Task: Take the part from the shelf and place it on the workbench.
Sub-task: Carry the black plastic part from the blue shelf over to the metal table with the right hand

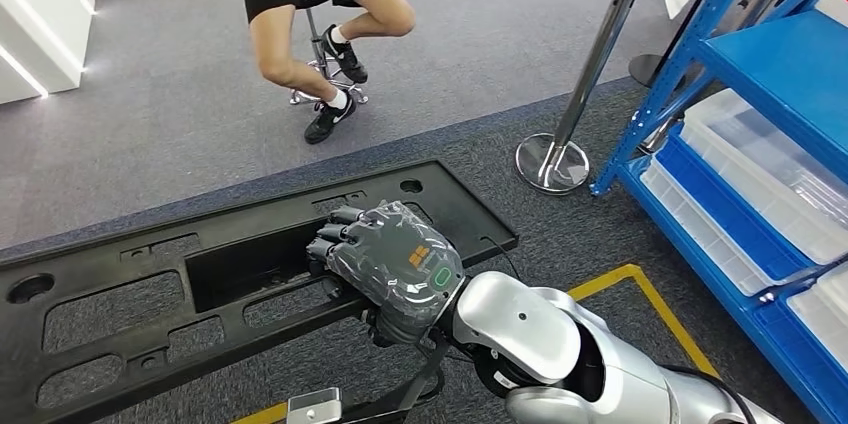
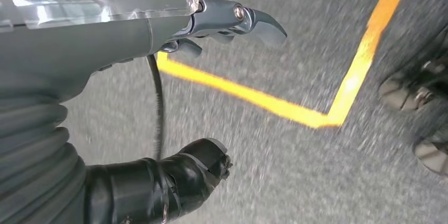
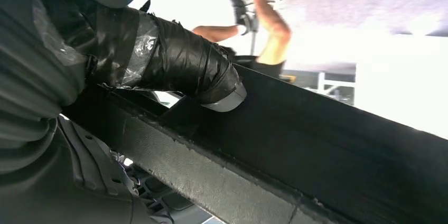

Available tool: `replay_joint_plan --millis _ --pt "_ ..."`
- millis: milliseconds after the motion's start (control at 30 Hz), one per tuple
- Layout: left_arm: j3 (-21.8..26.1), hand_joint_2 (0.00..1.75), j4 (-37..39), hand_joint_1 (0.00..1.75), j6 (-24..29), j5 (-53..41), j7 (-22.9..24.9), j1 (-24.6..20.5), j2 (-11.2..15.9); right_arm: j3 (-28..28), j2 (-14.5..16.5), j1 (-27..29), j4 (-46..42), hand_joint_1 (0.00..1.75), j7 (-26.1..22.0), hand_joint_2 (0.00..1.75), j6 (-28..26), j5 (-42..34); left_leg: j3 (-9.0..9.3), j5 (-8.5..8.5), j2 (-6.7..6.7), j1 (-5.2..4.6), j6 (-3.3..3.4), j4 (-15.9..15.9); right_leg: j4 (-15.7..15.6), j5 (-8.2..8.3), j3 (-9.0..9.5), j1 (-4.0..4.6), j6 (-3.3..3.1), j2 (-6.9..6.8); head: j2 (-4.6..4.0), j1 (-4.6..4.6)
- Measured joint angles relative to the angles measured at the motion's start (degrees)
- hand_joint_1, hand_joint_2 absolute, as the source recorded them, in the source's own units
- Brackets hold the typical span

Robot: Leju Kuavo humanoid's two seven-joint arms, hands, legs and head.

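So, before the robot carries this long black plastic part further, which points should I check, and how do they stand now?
1. Right hand grips the long black plastic part through its rectangular opening: ok.
2. Thumb wrapped over the part's edge: ok.
3. Left hand holds nothing, hanging above the grey carpet with the yellow floor line: ok.
4. Part clear of the blue metal shelf: ok.
5. Seated person on a stool beyond the part, path clear: cannot tell.
6. Workbench position: cannot tell.

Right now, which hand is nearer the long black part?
Right. The right hand grips the long black part through its middle opening. The left hand hangs over grey floor beside a yellow line, holding nothing.
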Motion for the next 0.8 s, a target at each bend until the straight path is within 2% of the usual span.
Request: replay_joint_plan --millis 33,67,100,167,200,233,267,300,333,367,400,433,467,500,533,567,600,667,700,733,800 --pt "0.13 1.75 0.00 0.00 -0.01 -0.18 0.09 -0.08 -0.08 0.04 0.01 -0.08 -0.01 1.75 0.00 1.75 -0.01 0.00 -0.72 0.35 -0.72 -0.08 -0.11 0.44 -3.86 0.16 2.59 0.13 -0.53 1.31 0.00 -0.02" --pt "0.29 1.75 0.01 0.00 -0.02 -0.35 0.18 -0.14 -0.12 0.06 0.02 -0.18 -0.01 1.75 0.03 1.75 -0.01 -0.01 -1.27 0.76 -1.42 -0.11 -0.29 0.78 -7.11 -0.36 4.61 0.23 -0.80 2.33 0.00 0.00" --pt "0.46 1.75 0.01 0.00 -0.02 -0.55 0.26 -0.18 -0.15 0.07 0.03 -0.29 -0.01 1.75 0.07 1.75 -0.02 -0.01 -1.71 1.19 -2.10 -0.06 -0.56 0.97 -9.30 -1.18 5.82 0.22 -0.91 2.88 0.00 0.01" --pt "0.72 1.75 0.02 0.00 -0.07 -0.94 0.33 -0.12 -0.09 0.08 0.10 -0.44 0.00 1.75 0.14 1.75 -0.02 -0.02 -2.26 2.16 -3.50 0.03 -1.22 0.82 -10.85 -1.20 6.24 0.01 -0.76 1.65 0.00 0.07" --pt "0.76 1.75 0.02 0.00 -0.10 -1.08 0.36 -0.11 -0.13 0.09 0.19 -0.48 0.01 1.75 0.14 1.75 -0.01 -0.02 -2.62 2.08 -3.21 0.00 -1.49 0.98 -11.30 -0.73 6.18 -0.21 -0.92 0.83 0.00 -0.03" --pt "0.81 1.75 0.02 0.00 -0.14 -1.16 0.41 -0.16 -0.15 0.09 0.31 -0.52 0.01 1.75 0.15 1.75 -0.01 -0.02 -3.19 1.25 -2.20 0.01 -1.78 1.92 -11.78 -0.18 6.12 -0.43 -1.11 0.00 0.00 -0.18" --pt "0.87 1.75 0.02 0.00 -0.17 -1.21 0.51 -0.25 -0.15 0.10 0.45 -0.56 0.01 1.75 0.15 1.75 0.00 -0.03 -4.13 -0.35 -0.64 0.13 -2.12 3.95 -12.16 0.31 6.00 -0.65 -1.19 -0.82 0.00 -0.33" --pt "0.92 1.75 0.02 0.00 -0.18 -1.25 0.62 -0.34 -0.22 0.10 0.55 -0.55 0.02 1.75 0.15 1.75 0.01 -0.03 -5.46 -2.55 1.15 0.43 -2.56 7.19 -12.30 0.62 5.80 -0.63 -1.23 -1.61 0.00 -0.50" --pt "0.98 1.75 0.02 0.00 -0.19 -1.28 0.71 -0.48 -0.21 0.10 0.60 -0.54 0.03 1.75 0.15 1.75 0.02 -0.04 -6.90 -4.62 2.22 0.92 -3.10 11.06 -12.30 0.84 5.52 -0.64 -1.13 -2.48 0.00 -0.55" --pt "1.01 1.75 0.02 0.00 -0.19 -1.33 0.78 -0.58 -0.23 0.10 0.63 -0.48 0.08 1.75 0.15 1.75 0.03 -0.04 -8.05 -6.02 2.80 1.44 -3.60 14.43 -12.21 0.97 5.21 -0.65 -0.96 -3.38 0.00 -0.55" --pt "1.02 1.75 0.02 0.00 -0.20 -1.37 0.78 -0.65 -0.26 0.11 0.63 -0.42 0.14 1.75 0.15 1.75 0.04 -0.04 -8.45 -6.47 3.10 1.97 -4.09 16.31 -12.06 1.06 4.90 -0.69 -0.78 -4.30 0.00 -0.55" --pt "1.03 1.75 0.02 0.00 -0.21 -1.40 0.78 -0.69 -0.29 0.13 0.63 -0.40 0.20 1.75 0.15 1.75 0.05 -0.04 -7.70 -5.92 3.34 2.47 -4.54 16.00 -11.88 1.11 4.63 -0.76 -0.59 -5.18 0.00 -0.55" --pt "1.04 1.75 0.02 0.00 -0.21 -1.45 0.78 -0.69 -0.30 0.14 0.64 -0.41 0.24 1.75 0.15 1.75 0.05 -0.04 -5.69 -4.60 3.76 2.91 -4.94 13.32 -11.67 1.10 4.43 -0.85 -0.35 -5.99 0.00 -0.56" --pt "1.05 1.75 0.02 0.00 -0.23 -1.55 0.78 -0.71 -0.31 0.14 0.65 -0.46 0.26 1.75 0.15 1.75 0.05 -0.04 -3.00 -3.36 4.71 3.24 -5.35 9.19 -11.43 1.03 4.31 -0.91 -0.02 -6.74 0.00 -0.55" --pt "1.08 1.75 0.01 0.00 -0.24 -1.64 0.78 -0.77 -0.32 0.14 0.67 -0.53 0.26 1.75 0.15 1.75 0.05 -0.04 -0.54 -2.42 5.81 3.23 -5.44 5.56 -11.24 0.94 4.18 -0.93 0.38 -7.41 0.00 -0.56" --pt "1.10 1.75 0.01 0.00 -0.25 -1.72 0.78 -0.79 -0.35 0.15 0.68 -0.60 0.27 1.75 0.15 1.75 0.05 -0.03 0.99 -1.86 6.71 2.99 -5.23 2.99 -11.09 0.84 4.16 -0.90 0.84 -7.98 0.00 -0.47" --pt "1.11 1.75 0.00 0.00 -0.26 -1.78 0.78 -0.81 -0.37 0.15 0.70 -0.67 0.27 1.75 0.15 1.75 0.05 -0.03 1.62 -1.99 7.32 2.65 -4.73 1.65 -10.96 0.76 4.15 -0.86 1.31 -8.52 0.00 -0.41" --pt "1.14 1.75 0.01 0.00 -0.27 -1.81 0.79 -0.67 -0.36 0.17 0.81 -0.73 0.28 1.75 0.15 1.75 0.05 -0.04 1.20 -2.10 6.64 2.07 -3.24 1.33 -10.92 0.69 4.19 -0.88 2.25 -9.57 0.00 -0.28" --pt "1.16 1.75 0.01 0.00 -0.28 -1.82 0.81 -0.59 -0.34 0.17 0.87 -0.74 0.29 1.75 0.15 1.75 0.05 -0.04 1.19 -2.14 6.05 2.05 -2.59 0.96 -10.61 0.40 4.12 -1.01 2.67 -9.12 0.00 -0.27" --pt "1.22 1.75 0.02 0.00 -0.29 -1.83 0.82 -0.55 -0.32 0.18 0.92 -0.76 0.29 1.75 0.15 1.75 0.05 -0.04 1.13 -1.92 5.44 2.02 -2.00 0.78 -9.63 -0.38 3.73 -1.16 2.94 -7.77 0.00 -0.25" --pt "1.41 1.75 0.02 0.00 -0.32 -1.85 0.85 -0.63 -0.28 0.19 0.95 -0.69 0.31 1.75 0.15 1.75 0.05 -0.04 1.02 -1.51 4.26 1.86 -1.09 0.52 -4.02 -3.79 1.25 -1.36 3.01 -3.76 0.00 -0.19"
